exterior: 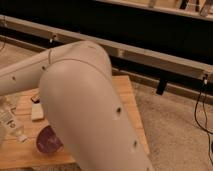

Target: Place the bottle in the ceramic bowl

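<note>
The bottle (11, 123), slim and white with dark label marks, hangs tilted from my gripper above the far left of the wooden table (127, 100). The ceramic bowl (48, 139), round and dark purple, sits on the table just right of the bottle, its right side hidden behind my arm. My big cream arm (85, 100) fills the middle of the view, and its forearm (20, 75) runs off the left edge above the bottle. My gripper is out of view beyond that edge and is shut.
A cream rectangular block (37, 111) lies behind the bowl, with a small dark thing (35, 98) beside it. A dark wall with a pale rail (150, 55) runs behind the table. Cables (202, 110) hang at the right over speckled floor.
</note>
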You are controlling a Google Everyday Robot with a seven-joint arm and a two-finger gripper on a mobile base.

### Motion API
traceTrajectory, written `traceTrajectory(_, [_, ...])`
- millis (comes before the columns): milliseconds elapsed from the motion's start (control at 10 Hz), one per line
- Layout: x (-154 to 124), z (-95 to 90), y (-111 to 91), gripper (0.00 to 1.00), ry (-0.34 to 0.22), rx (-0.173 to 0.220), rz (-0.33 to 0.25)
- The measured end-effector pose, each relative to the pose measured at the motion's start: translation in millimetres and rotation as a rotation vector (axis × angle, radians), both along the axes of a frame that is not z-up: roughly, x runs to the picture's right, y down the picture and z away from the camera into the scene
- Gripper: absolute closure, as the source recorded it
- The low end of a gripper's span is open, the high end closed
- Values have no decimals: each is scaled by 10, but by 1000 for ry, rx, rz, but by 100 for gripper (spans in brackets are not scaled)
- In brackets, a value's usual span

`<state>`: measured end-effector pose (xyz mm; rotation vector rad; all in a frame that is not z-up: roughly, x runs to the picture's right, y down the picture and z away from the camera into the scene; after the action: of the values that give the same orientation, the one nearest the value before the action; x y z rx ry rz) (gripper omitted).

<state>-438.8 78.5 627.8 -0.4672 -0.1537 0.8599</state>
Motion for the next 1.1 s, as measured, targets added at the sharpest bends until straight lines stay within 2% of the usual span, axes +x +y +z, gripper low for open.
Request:
traceTrajectory(200, [357, -45, 17, 100, -44, 65, 27])
traceTrajectory(300, [568, -47, 55, 100, -59, 89, 40])
traceTrajectory(400, [737, -19, 130, 100, -63, 96, 45])
traceTrajectory(600, [1006, 98, 354, 100, -53, 85, 38])
traceTrajectory(800, [1121, 255, 567, 100, -35, 66, 19])
traceTrajectory(1100, [1089, 501, 610, 100, -8, 67, 14])
